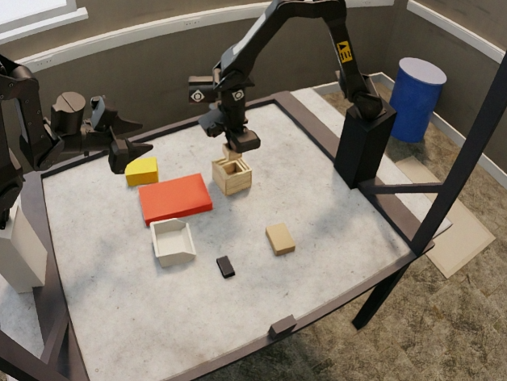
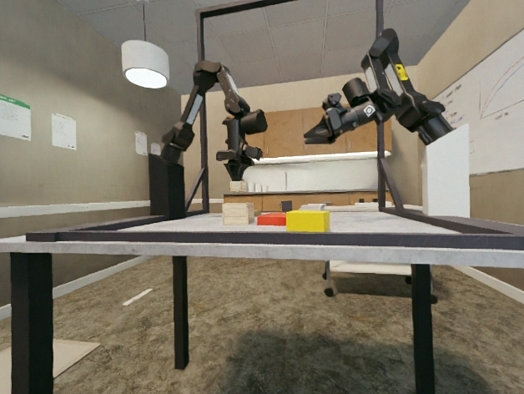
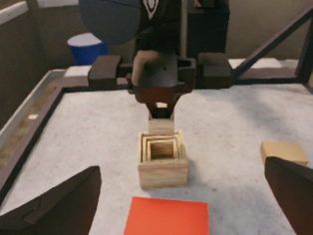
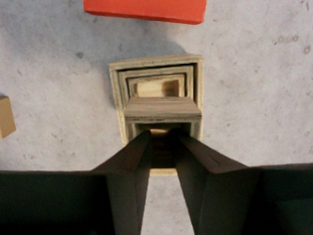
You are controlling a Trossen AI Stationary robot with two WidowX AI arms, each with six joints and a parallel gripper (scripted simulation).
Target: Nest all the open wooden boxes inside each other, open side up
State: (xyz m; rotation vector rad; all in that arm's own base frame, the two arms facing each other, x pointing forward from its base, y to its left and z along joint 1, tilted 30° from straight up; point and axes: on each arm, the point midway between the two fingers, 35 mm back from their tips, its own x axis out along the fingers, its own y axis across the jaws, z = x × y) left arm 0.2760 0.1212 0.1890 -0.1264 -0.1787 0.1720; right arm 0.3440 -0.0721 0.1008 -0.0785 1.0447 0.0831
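Note:
The biggest wooden box point(image 1: 232, 177) stands upright on the table with smaller wooden boxes nested inside it, open sides up; it also shows in the left wrist view point(image 3: 162, 160) and the right wrist view point(image 4: 156, 82). My right gripper point(image 1: 234, 148) hangs straight above it, shut on the smallest wooden box point(image 1: 230, 153), which is held a little above the nest. The held box shows in the side view point(image 2: 238, 185), the left wrist view point(image 3: 160, 125) and the right wrist view point(image 4: 161, 114). My left gripper point(image 1: 132, 141) is open and empty, raised above the table's far left, pointing toward the nest.
A yellow block point(image 1: 141, 171) and a flat red block point(image 1: 174, 198) lie left of the nest. A white open tray point(image 1: 172, 242), a small black block point(image 1: 225, 266) and a tan block point(image 1: 280, 238) lie nearer the front. A blue barrel point(image 1: 416, 99) stands off the table.

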